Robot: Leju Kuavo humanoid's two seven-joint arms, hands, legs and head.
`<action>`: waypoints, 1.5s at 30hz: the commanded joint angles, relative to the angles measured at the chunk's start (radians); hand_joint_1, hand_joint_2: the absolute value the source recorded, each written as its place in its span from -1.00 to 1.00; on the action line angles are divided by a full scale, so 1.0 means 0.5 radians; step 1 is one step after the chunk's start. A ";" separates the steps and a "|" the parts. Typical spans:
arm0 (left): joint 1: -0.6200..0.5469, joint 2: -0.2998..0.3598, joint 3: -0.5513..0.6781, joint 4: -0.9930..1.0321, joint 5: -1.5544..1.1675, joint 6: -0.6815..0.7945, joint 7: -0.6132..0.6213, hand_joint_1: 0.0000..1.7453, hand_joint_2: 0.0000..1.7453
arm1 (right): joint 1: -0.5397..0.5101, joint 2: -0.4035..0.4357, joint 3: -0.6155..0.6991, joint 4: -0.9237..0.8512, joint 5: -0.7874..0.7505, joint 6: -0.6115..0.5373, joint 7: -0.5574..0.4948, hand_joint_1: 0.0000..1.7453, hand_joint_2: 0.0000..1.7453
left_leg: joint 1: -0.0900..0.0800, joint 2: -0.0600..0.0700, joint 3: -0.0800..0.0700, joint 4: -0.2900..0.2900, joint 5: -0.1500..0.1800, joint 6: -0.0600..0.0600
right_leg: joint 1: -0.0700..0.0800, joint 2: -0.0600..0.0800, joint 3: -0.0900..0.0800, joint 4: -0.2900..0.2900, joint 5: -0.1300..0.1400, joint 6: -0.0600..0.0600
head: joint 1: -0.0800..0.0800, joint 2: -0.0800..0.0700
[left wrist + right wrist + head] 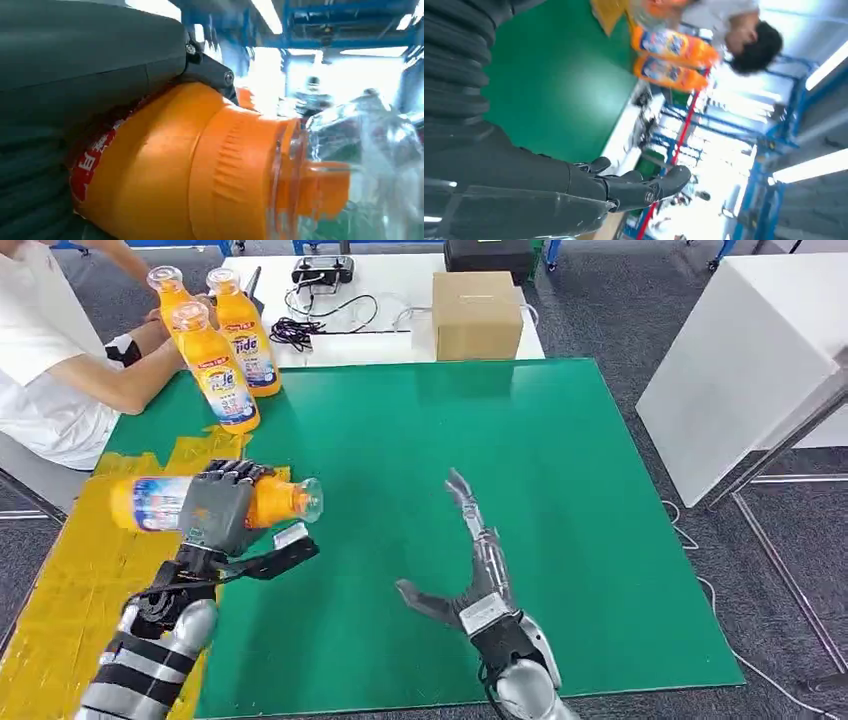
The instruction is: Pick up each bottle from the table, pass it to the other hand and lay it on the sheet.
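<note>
- Green mat [560, 490] covers the counter across mid-frame; yellow sheet [70, 570] lies at lower left.
- Three upright bottles [225, 380] stand upper left — beside a person's arm [120, 380].
- Left hand [215, 510], lower left, has fingers clamped on a sideways bottle [275, 502] above the sheet's edge.
- Right hand [470, 570], lower centre — fingers apart, empty.

left hand [215, 508] hides the bottle's [275, 502] middle; its label looks blurred.
</note>
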 commanded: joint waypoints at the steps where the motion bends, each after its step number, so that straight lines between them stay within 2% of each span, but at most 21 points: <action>1: -0.514 0.212 -0.212 0.725 -0.028 -0.411 0.107 1.00 1.00 | 0.067 -0.058 -0.213 -0.224 0.010 0.014 -0.007 -1.00 1.00 | 0.001 -0.009 0.001 0.000 0.001 -0.001 | 0.000 -0.010 0.004 -0.001 -0.002 0.000 | -0.001 0.000; 4: -0.620 0.198 -0.237 0.987 -0.020 -0.504 0.139 1.00 1.00 | 0.098 -0.045 -0.261 -0.238 0.022 0.012 -0.005 -1.00 1.00 | 0.004 -0.016 0.004 0.001 0.000 -0.003 | 0.003 -0.016 0.011 -0.003 -0.003 0.000 | 0.000 0.000; 7: -0.628 0.175 -0.229 1.124 0.003 -0.527 0.142 1.00 1.00 | 0.108 -0.039 -0.272 -0.227 0.026 0.005 -0.005 -1.00 1.00 | 0.002 -0.005 0.007 -0.001 -0.001 -0.002 | 0.002 -0.006 0.011 -0.004 -0.002 0.001 | -0.001 0.000; 12: -0.650 0.151 -0.231 1.197 0.013 -0.536 0.146 1.00 1.00 | 0.104 -0.035 -0.267 -0.216 0.036 0.002 -0.003 -1.00 1.00 | 0.001 -0.006 0.006 -0.001 -0.001 -0.003 | 0.002 -0.008 0.010 -0.003 -0.003 0.000 | 0.001 0.000; 14: -0.663 0.118 -0.210 1.267 0.069 -0.543 0.125 1.00 1.00 | 0.099 -0.031 -0.262 -0.205 0.048 -0.012 0.004 -1.00 1.00 | 0.000 -0.006 0.001 0.000 0.000 -0.002 | 0.001 -0.006 0.005 -0.001 -0.001 0.000 | 0.001 0.000; 16: -0.648 0.065 -0.161 1.318 0.190 -0.527 0.055 1.00 1.00 | 0.094 -0.032 -0.249 -0.187 0.062 -0.025 0.012 -1.00 1.00 | 0.003 -0.007 0.008 0.000 -0.002 -0.004 | 0.003 -0.008 0.013 -0.004 -0.003 0.000 | 0.000 0.000; 19: -0.592 0.021 -0.101 1.327 0.382 -0.541 -0.044 1.00 1.00 | 0.089 -0.037 -0.234 -0.159 0.076 -0.046 0.017 -1.00 1.00 | 0.000 -0.004 0.002 -0.001 0.001 -0.002 | 0.000 -0.006 0.005 -0.002 -0.001 0.001 | 0.000 0.000; 25: -0.462 -0.013 -0.126 1.258 0.617 -0.555 -0.175 1.00 1.00 | 0.063 -0.037 -0.218 -0.096 0.055 -0.051 0.046 -1.00 1.00 | 0.000 -0.001 0.009 -0.003 -0.002 -0.002 | 0.001 -0.002 0.012 -0.006 -0.002 0.001 | 0.001 0.000; 31: -0.444 -0.023 -0.141 1.241 0.639 -0.567 -0.183 1.00 1.00 | 0.060 -0.034 -0.208 -0.090 0.049 -0.046 0.051 -1.00 1.00 | 0.000 -0.006 0.005 -0.002 0.000 -0.002 | 0.000 -0.005 0.009 -0.003 -0.001 0.001 | 0.001 0.000; 32: -0.430 -0.026 -0.153 1.235 0.648 -0.576 -0.184 -0.62 1.00 | 0.049 -0.035 -0.201 -0.079 0.040 -0.035 0.059 -1.00 1.00 | 0.001 -0.005 0.009 -0.003 -0.001 -0.003 | 0.001 -0.004 0.014 -0.006 -0.001 0.000 | 0.001 0.000; 33: -0.410 -0.039 -0.162 1.233 0.642 -0.548 -0.161 -1.00 1.00 | 0.039 -0.032 -0.192 -0.065 0.038 -0.028 0.063 -1.00 1.00 | 0.000 -0.004 0.005 -0.003 0.000 -0.002 | 0.000 -0.003 0.009 -0.004 0.000 0.001 | 0.000 0.000; 45: -0.372 -0.077 -0.160 1.257 0.666 -0.454 -0.094 -1.00 1.00 | 0.015 -0.035 -0.169 -0.030 0.046 -0.020 0.084 -1.00 1.00 | 0.000 -0.005 0.011 -0.003 -0.001 -0.002 | 0.001 -0.004 0.016 -0.005 0.000 0.001 | 0.000 0.000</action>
